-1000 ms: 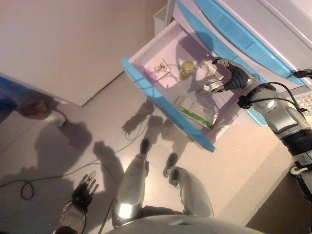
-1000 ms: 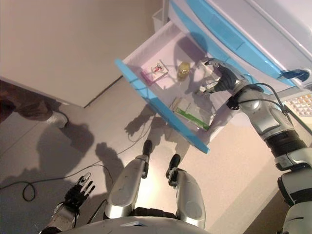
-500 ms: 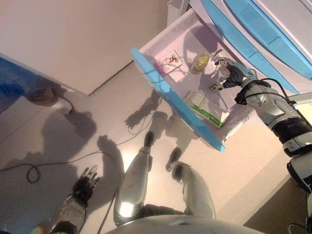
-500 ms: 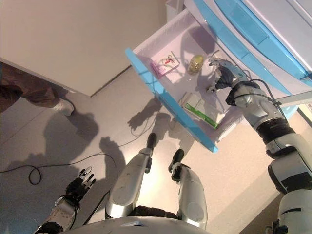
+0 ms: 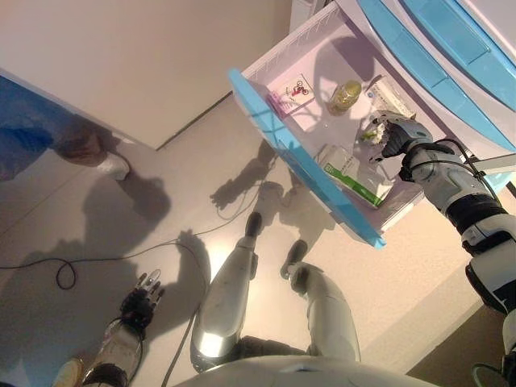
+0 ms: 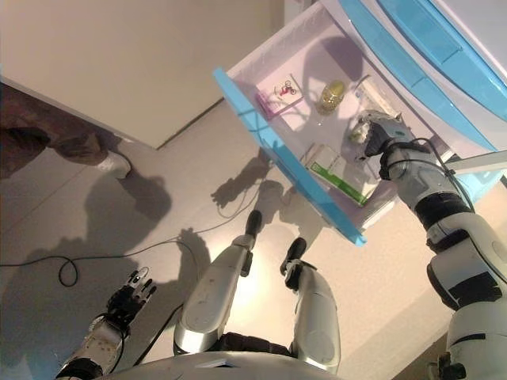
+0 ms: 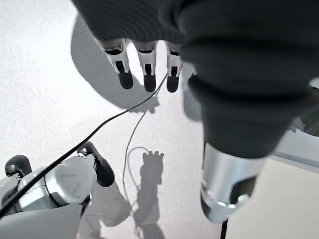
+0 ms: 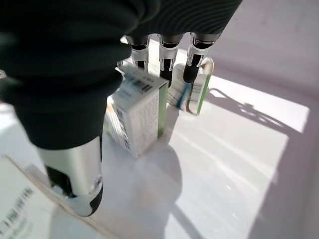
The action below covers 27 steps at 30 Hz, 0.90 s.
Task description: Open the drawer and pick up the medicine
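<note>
The drawer (image 5: 306, 157) is already pulled well out of the white and blue cabinet (image 5: 451, 48), so the opening part looks done. What is left is the pick itself, and from where I stand that has only just started.

Inside the drawer there is a flat white and green box (image 5: 355, 173) near the blue front, a small card with a pink edge (image 5: 292, 93) toward the other end, a little yellowish bottle (image 5: 347, 94) near the back wall, and a long pale box (image 5: 393, 98) against the back. Between them stands the medicine box (image 8: 137, 112), white with a green side, upright on the drawer floor with a second small box (image 8: 192, 92) just behind it.

The right hand (image 6: 372, 134) is reached down into the drawer, right at that medicine box. In the right wrist view its fingers (image 8: 167, 67) hang straight over the top of the box and the thumb stands apart on the near side; nothing is clasped yet, and the box sits on the drawer floor. I judge closing, then lifting, still remain.

The left hand (image 5: 139, 300) hangs low by the floor (image 5: 121, 226), fingers relaxed and holding nothing.
</note>
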### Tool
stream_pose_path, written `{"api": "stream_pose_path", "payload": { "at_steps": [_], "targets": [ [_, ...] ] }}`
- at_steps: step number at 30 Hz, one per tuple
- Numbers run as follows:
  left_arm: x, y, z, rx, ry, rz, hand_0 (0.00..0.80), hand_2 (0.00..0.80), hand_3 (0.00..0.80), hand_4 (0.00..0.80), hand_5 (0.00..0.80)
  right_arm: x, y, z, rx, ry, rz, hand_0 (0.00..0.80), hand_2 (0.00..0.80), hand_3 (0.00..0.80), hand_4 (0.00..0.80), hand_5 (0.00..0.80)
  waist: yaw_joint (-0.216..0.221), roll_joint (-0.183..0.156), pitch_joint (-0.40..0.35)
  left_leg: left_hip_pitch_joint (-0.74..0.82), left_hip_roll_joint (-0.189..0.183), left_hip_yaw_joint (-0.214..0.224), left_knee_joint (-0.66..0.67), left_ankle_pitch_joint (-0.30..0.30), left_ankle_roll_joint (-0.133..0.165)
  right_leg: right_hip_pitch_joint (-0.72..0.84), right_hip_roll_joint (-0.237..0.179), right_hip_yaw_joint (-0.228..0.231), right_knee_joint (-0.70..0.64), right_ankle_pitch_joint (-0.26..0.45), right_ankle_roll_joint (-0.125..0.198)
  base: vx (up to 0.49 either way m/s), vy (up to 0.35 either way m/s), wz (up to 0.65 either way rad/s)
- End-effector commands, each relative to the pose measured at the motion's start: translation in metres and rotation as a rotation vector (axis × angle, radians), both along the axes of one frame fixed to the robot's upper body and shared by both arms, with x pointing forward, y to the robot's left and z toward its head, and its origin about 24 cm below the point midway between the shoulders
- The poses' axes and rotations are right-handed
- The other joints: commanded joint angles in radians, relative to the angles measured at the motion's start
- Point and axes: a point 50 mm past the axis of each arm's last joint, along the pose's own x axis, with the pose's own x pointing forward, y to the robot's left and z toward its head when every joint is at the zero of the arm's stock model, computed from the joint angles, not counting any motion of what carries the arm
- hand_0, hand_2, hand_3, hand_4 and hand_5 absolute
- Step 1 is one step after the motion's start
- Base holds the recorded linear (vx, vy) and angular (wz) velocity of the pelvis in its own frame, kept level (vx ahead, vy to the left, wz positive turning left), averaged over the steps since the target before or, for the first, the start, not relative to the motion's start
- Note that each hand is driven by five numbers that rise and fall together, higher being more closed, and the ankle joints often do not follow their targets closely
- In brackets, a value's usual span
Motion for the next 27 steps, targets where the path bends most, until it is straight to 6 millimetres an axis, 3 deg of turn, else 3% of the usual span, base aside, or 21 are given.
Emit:
{"api": "stream_pose_path", "payload": {
  "at_steps": [1,13,27],
  "targets": [
    [-0.015,0.005,0.0,0.008,0.024,-0.016,0.0,0.0,0.0,0.0,0.0,0.004,-0.007,0.023,-0.06,-0.09,-0.031,0.0,0.0,0.0,0.0,0.0,0.011,0.021,-0.029,-0.072,0.008,0.006,0.188,-0.189,-0.003,-0.011,-0.064,0.061,-0.113,0.148,0.11,0.0,0.0,0.0],
    [-0.013,0.0,-0.001,-0.005,0.012,-0.041,0.0,0.0,0.0,0.0,0.0,0.003,-0.024,0.025,-0.123,-0.134,-0.107,0.0,0.0,0.0,0.0,0.0,0.015,0.039,-0.029,-0.075,0.0,0.004,0.18,-0.182,0.002,-0.035,-0.068,0.067,-0.1,0.149,0.108,0.0,0.0,0.0],
    [-0.016,-0.001,-0.002,-0.014,0.015,-0.042,0.0,0.0,0.0,0.0,0.0,0.005,-0.027,0.034,-0.117,-0.169,-0.123,0.0,0.0,0.0,0.0,0.0,0.019,0.048,-0.029,-0.069,-0.002,0.001,0.163,-0.17,0.005,-0.046,-0.074,0.061,-0.09,0.151,0.11,0.0,0.0,0.0]
  ]
}}
